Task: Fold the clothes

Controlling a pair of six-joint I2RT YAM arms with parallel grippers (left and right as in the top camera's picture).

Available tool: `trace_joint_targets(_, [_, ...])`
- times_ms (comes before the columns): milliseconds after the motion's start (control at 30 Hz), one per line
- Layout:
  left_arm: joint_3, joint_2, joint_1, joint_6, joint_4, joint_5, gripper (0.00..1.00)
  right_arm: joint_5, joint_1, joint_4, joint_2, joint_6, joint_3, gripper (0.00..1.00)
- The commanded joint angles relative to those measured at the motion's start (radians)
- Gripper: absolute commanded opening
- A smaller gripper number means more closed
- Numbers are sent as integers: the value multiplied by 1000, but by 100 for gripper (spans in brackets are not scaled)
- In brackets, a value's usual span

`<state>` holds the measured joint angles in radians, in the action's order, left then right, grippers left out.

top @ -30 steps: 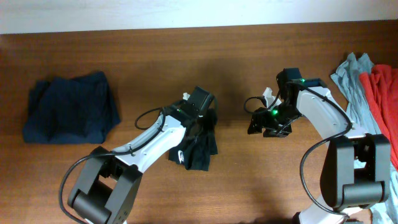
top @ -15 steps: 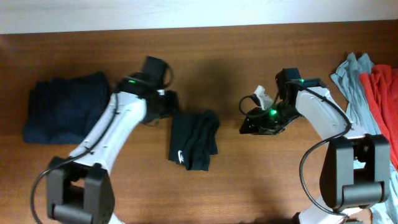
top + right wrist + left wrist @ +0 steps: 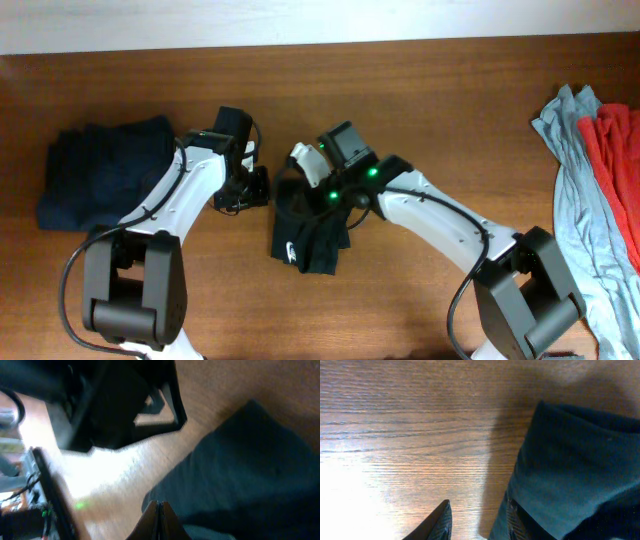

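Far left on the table (image 3: 420, 80) I see a navy garment (image 3: 110, 175) folded into a flat pile. Just right of it, my left gripper (image 3: 476, 525) sits low over the wood. Its jaws are apart with only bare table between them, and one fingertip (image 3: 512, 520) is right at the edge of the black T-shirt (image 3: 312, 235). That shirt lies bunched into a narrow strip near the middle of the table, its small white logo (image 3: 290, 252) showing at the lower left corner. My right gripper (image 3: 160, 512) is in the air well above the shirt with its jaws pressed fully together; I can't tell whether any cloth is pinched in them. Well apart, at the far right edge, a grey-blue garment (image 3: 565, 150) lies crumpled, with a red one (image 3: 615, 160) touching it on its right.
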<state>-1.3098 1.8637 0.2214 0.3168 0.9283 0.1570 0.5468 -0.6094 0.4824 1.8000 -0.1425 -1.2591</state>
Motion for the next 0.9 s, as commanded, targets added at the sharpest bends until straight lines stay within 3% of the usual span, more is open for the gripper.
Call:
trace_joint_targets(0, [6, 8, -2, -27, 0, 15, 36, -130, -41, -7, 30, -85, -7, 5])
trace_joint_targets(100, [6, 8, -2, -27, 1, 15, 36, -176, -50, 27, 91, -112, -7, 5])
trace_joint_targets(333, [6, 8, -26, -28, 18, 14, 36, -392, 66, 314, 100, -158, -50, 4])
trace_joint_targets(533, [6, 8, -51, -28, 4, 14, 37, -393, 160, 459, 9, 23, -150, 4])
trace_joint_targets(633, [6, 8, -53, -28, 4, 15, 38, -297, 152, 483, -10, 77, -169, 4])
trace_joint_targets(733, [6, 8, -53, -28, 4, 29, 62, -170, 120, 479, 4, 109, -151, 5])
trace_joint_targets(867, [6, 8, -51, -175, -6, 229, 73, -203, 111, 465, 33, 94, -143, 5])
